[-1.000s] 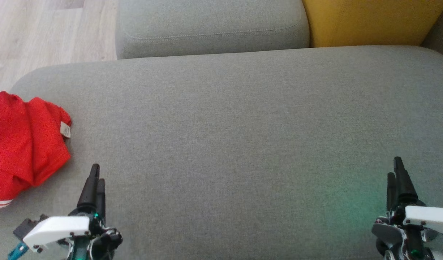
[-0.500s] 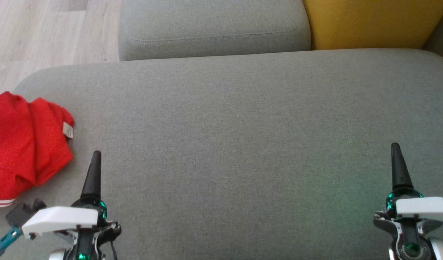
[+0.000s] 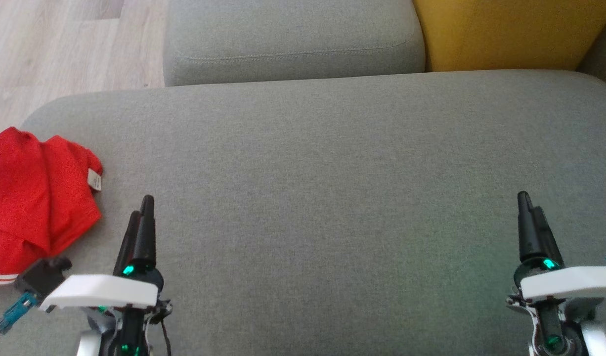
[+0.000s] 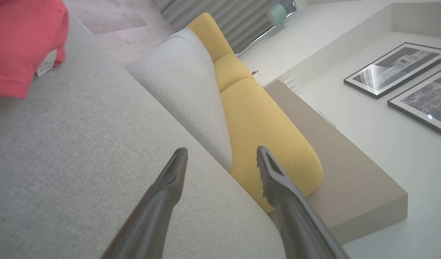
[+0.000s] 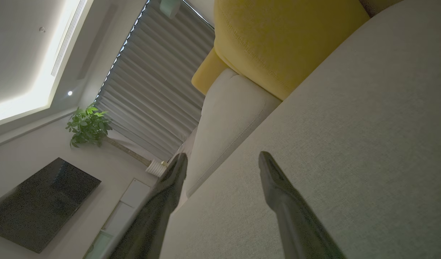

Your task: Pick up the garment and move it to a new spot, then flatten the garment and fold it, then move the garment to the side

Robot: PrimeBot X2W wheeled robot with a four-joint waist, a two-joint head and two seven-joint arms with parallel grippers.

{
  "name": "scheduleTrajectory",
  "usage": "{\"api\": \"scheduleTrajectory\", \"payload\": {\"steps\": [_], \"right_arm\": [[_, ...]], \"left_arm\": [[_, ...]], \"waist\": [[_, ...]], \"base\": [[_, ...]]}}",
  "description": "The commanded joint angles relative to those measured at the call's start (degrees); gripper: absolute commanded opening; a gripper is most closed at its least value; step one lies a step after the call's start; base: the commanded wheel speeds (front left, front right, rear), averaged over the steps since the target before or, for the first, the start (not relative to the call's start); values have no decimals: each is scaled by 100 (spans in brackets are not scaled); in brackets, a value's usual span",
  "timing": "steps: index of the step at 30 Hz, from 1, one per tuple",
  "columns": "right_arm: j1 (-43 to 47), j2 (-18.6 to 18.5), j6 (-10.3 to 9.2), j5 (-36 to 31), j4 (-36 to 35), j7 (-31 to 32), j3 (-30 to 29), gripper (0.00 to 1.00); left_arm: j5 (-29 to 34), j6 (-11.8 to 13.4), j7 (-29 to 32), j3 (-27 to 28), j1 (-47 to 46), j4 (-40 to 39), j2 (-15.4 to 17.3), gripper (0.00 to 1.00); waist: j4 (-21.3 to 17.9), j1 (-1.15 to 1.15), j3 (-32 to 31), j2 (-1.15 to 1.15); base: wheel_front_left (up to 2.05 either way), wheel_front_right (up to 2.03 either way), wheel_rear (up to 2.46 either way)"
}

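Note:
A crumpled red garment (image 3: 31,198) with a white label and a white-striped hem lies at the far left of the grey sofa seat (image 3: 332,198), partly cut off by the head view's left edge. Its corner also shows in the left wrist view as the garment (image 4: 22,46). My left gripper (image 3: 141,207) hovers over the seat just right of the garment, not touching it, open with nothing between its fingers (image 4: 170,180). My right gripper (image 3: 528,202) stands open and empty over the seat's right side, its fingers (image 5: 278,187) apart.
A grey back cushion (image 3: 293,39) and a yellow cushion (image 3: 505,29) line the seat's far edge. Wooden floor (image 3: 61,49) lies beyond the sofa's left end. The wide middle of the seat lies between my two grippers.
Both grippers have rolled about their wrists and moved slightly forward and inward. The head camera has shifted a little. The garment lies as before.

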Motion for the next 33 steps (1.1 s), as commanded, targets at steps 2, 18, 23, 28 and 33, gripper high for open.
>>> {"api": "scheduleTrajectory", "payload": {"steps": [2,18,23,28,33], "right_arm": [[-156,-123,-1,-293,-294,-68,98,100],[-66,-195,-2,-1754,-422,-174,360,100],[-37,-179,-2,-2077,-417,-203,378,100],[5,-158,-2,-2481,-398,-245,386,100],[33,-142,-3,-2868,-368,-281,403,100]], "left_arm": [[300,-23,-81,12,-302,-284,67,100],[2027,178,-366,-341,-196,-462,309,100],[2320,290,-432,-391,-139,-488,361,100],[2691,407,-516,-470,-67,-518,448,100],[3049,508,-600,-564,4,-518,532,100]], "waist": [[4,0,-6,0],[45,0,-72,0],[50,0,-90,0],[65,0,-112,0],[80,0,-137,0]], "base": [[0,0,0],[0,0,0],[0,0,0],[0,0,0],[0,0,0]]}}
